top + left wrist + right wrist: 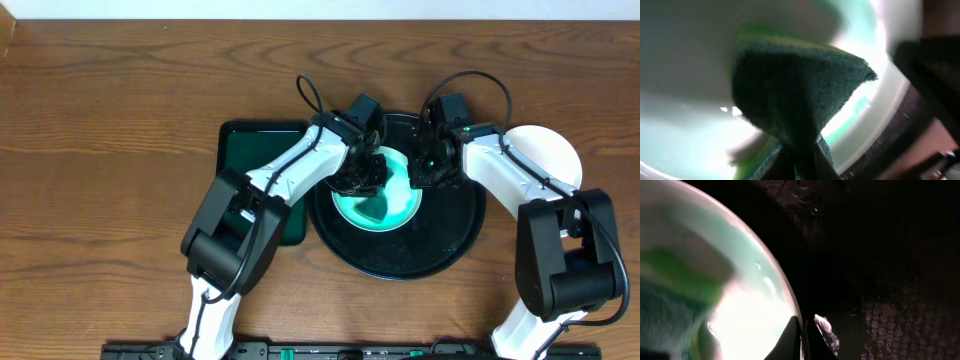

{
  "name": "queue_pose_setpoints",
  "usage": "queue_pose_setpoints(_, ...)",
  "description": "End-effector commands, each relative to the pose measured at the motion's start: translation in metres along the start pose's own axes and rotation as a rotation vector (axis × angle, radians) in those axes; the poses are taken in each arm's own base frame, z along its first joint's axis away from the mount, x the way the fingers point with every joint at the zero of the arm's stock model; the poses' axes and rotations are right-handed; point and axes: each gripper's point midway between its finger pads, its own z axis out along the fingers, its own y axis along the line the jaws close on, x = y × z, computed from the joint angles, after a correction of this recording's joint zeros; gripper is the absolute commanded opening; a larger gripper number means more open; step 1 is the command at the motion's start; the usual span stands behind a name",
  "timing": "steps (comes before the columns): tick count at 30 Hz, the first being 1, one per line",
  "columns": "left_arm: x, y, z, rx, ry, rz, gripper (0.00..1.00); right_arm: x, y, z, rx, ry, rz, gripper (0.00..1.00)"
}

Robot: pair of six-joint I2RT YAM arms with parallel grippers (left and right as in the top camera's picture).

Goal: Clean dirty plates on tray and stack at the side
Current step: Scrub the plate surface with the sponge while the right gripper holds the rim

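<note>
Bare wooden table [120,120] is showing in front of the black tray [440,255], whose near rim is lying uncovered. A pale-mint plate [385,212] is sitting on it, left of centre. The left gripper [368,172] is pinching a green cloth [795,95] against the plate. The right gripper [801,332], closed, is at the plate's rim. A white plate [548,150] is lying off the tray, rightward.
</note>
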Motion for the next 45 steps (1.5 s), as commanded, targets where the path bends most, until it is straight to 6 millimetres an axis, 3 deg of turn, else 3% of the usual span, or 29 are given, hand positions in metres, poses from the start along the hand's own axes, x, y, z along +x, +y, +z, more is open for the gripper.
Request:
queue_pose_setpoints(1,0.008,-0.037,-0.046,0.109,-0.059,0.090,0.07,0.002,0.013,-0.002,-0.038,-0.002,-0.018,0.01)
queue_pose_setpoints(5,0.002,-0.048,-0.089,0.094,-0.195,0.132,0.07,0.002,0.013,-0.002,-0.037,-0.002,-0.018,0.01)
queue_pose_setpoints(9,-0.004,-0.041,-0.109,0.025,-0.287,0.136,0.07,0.002,0.013,-0.002,-0.037,-0.002,-0.018,0.01)
queue_pose_setpoints(16,-0.014,-0.008,-0.111,-0.149,-0.358,0.097,0.07,0.002,0.013,-0.002,-0.037,-0.002,-0.018,0.01)
queue_pose_setpoints(35,-0.022,0.003,-0.116,-0.215,-0.402,0.085,0.07,0.003,0.013,-0.002,-0.037,0.001,-0.017,0.01)
queue_pose_setpoints(45,-0.024,0.016,-0.091,-0.234,-0.369,0.050,0.07,0.002,0.012,-0.002,-0.034,0.000,-0.017,0.01)
